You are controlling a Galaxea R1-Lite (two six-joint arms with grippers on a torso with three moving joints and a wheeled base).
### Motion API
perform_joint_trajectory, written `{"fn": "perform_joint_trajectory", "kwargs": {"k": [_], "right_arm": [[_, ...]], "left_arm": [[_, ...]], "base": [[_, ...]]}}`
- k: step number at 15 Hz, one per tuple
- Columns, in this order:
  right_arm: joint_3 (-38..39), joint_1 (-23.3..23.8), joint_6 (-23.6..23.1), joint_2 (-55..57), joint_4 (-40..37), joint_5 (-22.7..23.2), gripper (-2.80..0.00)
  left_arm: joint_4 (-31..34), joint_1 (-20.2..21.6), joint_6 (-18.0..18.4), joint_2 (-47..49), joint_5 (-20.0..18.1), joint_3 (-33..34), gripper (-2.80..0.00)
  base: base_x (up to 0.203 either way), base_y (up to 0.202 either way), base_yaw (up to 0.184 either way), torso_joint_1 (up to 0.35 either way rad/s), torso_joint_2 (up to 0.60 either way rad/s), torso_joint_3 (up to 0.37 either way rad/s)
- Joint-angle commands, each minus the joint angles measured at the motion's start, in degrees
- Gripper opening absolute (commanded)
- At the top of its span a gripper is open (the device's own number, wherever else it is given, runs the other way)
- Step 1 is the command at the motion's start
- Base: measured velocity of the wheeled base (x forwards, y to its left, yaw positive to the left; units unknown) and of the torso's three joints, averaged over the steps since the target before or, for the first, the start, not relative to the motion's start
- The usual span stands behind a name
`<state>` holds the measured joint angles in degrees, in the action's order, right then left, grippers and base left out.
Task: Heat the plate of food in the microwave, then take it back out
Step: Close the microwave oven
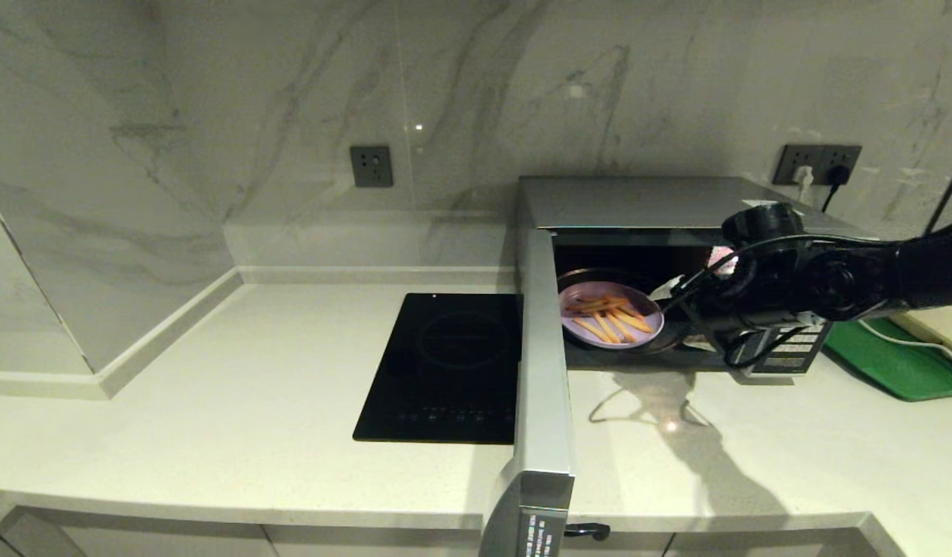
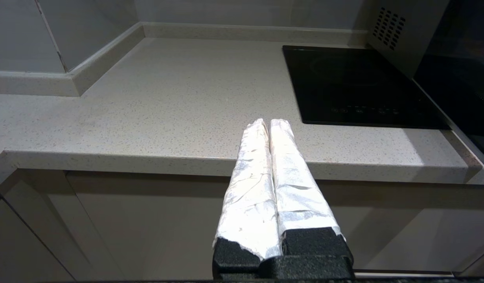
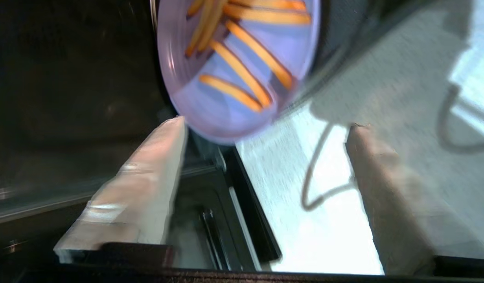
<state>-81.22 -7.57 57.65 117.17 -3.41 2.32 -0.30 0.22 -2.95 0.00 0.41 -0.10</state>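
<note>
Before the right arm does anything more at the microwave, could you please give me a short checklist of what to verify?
1. Microwave door swung fully open: ok.
2. Plate of food sits inside the cavity, fries on it: ok.
3. Right hand open, fingers apart, plate not gripped: ok.
4. Right hand touching the plate rim: cannot tell.
5. Left hand shut, parked in front of the counter edge, clear of the door: ok.
</note>
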Motion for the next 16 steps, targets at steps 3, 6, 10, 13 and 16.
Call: {"fn": "perform_joint_trajectory", "kwargs": {"k": [3, 6, 10, 13, 16], "right_arm": [[9.2, -0.6, -0.8, -12.7, 0.0, 0.7, -2.8], [16.8, -0.9, -1.7, -24.6, -0.4, 2.0, -2.8], [25.8, -1.6, -3.2, -43.2, -8.8, 2.4, -2.8], [31.3, -2.0, -7.8, -56.5, -22.1, 3.0, -2.8], [28.1, -2.2, -20.5, -63.2, -40.5, 6.2, -2.8]], "left_arm": [[0.0, 0.0, 0.0, -0.1, 0.0, 0.0, -2.8], [0.0, 0.0, 0.0, 0.0, 0.0, 0.0, -2.8], [0.0, 0.0, 0.0, 0.0, 0.0, 0.0, -2.8], [0.0, 0.0, 0.0, 0.0, 0.0, 0.0, -2.8], [0.0, 0.0, 0.0, 0.0, 0.0, 0.0, -2.8]], "base": [[0.0, 0.0, 0.0, 0.0, 0.0, 0.0], [0.0, 0.0, 0.0, 0.0, 0.0, 0.0], [0.0, 0.0, 0.0, 0.0, 0.0, 0.0], [0.0, 0.0, 0.0, 0.0, 0.0, 0.0], [0.0, 0.0, 0.0, 0.0, 0.0, 0.0]]}}
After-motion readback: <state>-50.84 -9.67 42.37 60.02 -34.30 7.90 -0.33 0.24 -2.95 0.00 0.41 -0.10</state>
